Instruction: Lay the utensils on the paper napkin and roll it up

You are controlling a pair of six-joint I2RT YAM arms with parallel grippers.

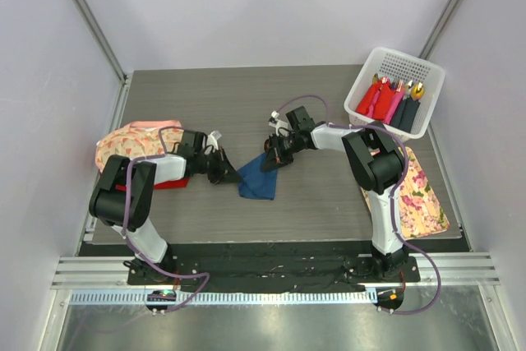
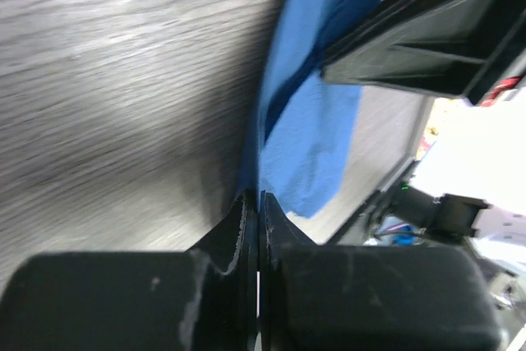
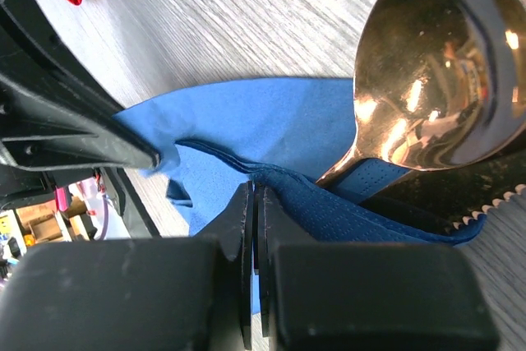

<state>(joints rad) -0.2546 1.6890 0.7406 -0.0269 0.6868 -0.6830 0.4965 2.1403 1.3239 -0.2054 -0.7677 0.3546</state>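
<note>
On grey wood-grain counter point(image 1: 329, 104), between both arms: thin dark blue paper napkin point(image 1: 256, 180), folded partly over shiny copper-brown metal spoon point(image 3: 436, 63). Light, limp, easy to tear; probably prone to spilling the slick, stiff cutlery. Best pinched at the folded edge, close to the spoon. Pressed together on the napkin's edge: left claw point(image 2: 257, 199). Pinching its fold: right claw point(image 3: 255, 191).
</note>
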